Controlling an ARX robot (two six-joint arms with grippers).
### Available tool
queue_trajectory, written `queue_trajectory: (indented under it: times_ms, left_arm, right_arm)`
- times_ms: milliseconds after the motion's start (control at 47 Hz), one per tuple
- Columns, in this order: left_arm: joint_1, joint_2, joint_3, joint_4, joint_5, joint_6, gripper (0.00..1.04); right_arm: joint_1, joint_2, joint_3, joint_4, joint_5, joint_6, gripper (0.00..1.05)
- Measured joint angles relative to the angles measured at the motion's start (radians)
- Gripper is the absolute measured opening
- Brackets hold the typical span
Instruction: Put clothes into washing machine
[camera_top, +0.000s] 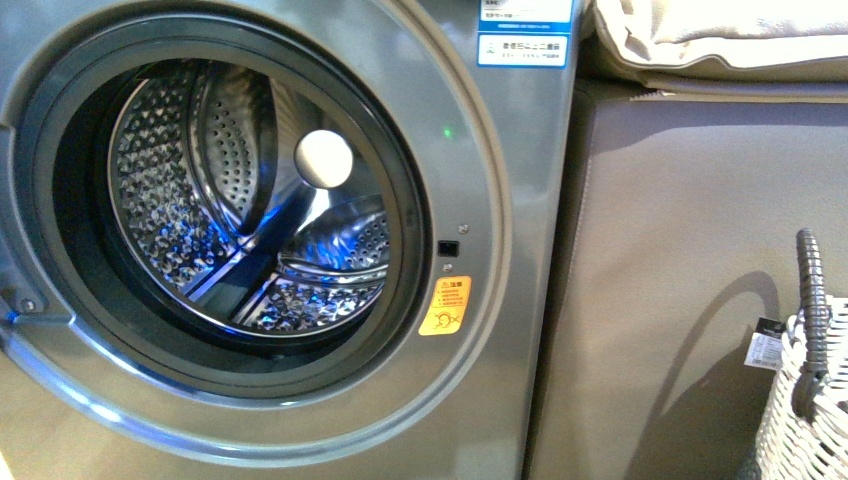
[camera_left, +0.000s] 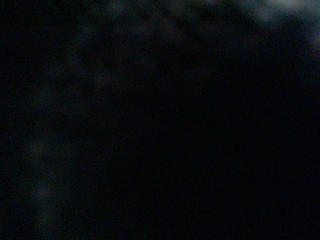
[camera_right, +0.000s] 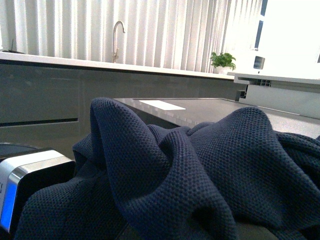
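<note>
Tool state unclear, left wrist dark, clothes (camera_right: 200, 165) bunched at right wrist, washing machine (camera_top: 500, 330) open.

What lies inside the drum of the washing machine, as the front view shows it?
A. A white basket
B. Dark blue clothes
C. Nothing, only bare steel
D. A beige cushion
C. In the washing machine, the drum shows only its perforated steel wall and ribs. The dark blue clothes appear only in the right wrist view.
</note>
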Motion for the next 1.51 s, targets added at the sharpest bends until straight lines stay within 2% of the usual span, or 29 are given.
queue_trajectory:
  times_ms: [149, 383, 425, 553, 829, 957, 1042, 1105, 1297, 1509]
  left_arm:
    - [-0.019, 0.015, 0.004, -0.016, -0.07, 0.058, 0.98]
    - [-0.047, 0.062, 0.03, 0.03, -0.243, 0.124, 0.98]
    - [-0.047, 0.072, 0.037, 0.032, -0.269, 0.127, 0.94]
    - [-0.032, 0.107, 0.059, 0.034, -0.399, 0.127, 0.71]
    - [0.05, 0.11, 0.052, 0.075, -0.495, 0.089, 0.35]
    - [0.114, 0.093, 0.0, 0.096, -0.497, 0.051, 0.26]
    - [0.161, 0.076, -0.06, 0.121, -0.483, 0.03, 0.25]
    - [0.196, 0.061, -0.124, 0.148, -0.47, 0.024, 0.24]
    - [0.275, 0.091, -0.317, 0.276, -0.425, 0.045, 0.24]
    - [0.3, 0.295, -0.353, 0.41, -0.494, 0.116, 0.24]
  right_arm:
    - [-0.002, 0.002, -0.002, 0.0, 0.003, 0.0, 0.13]
    - [-0.001, 0.002, -0.002, 0.0, 0.004, -0.001, 0.13]
    - [-0.001, 0.002, -0.002, 0.0, 0.005, -0.001, 0.13]
    - [-0.001, 0.002, -0.002, 0.0, 0.008, -0.002, 0.13]
    - [0.0, 0.002, -0.002, 0.0, -0.002, -0.002, 0.5]
    - [0.002, 0.002, -0.002, 0.0, -0.001, -0.002, 0.72]
    - [0.002, 0.002, -0.002, 0.0, -0.001, -0.002, 0.84]
    - [0.002, 0.002, -0.002, 0.0, -0.001, -0.001, 0.98]
    - [0.002, 0.002, -0.002, 0.0, -0.001, 0.0, 0.97]
    - [0.002, 0.002, -0.002, 0.0, -0.001, 0.0, 0.97]
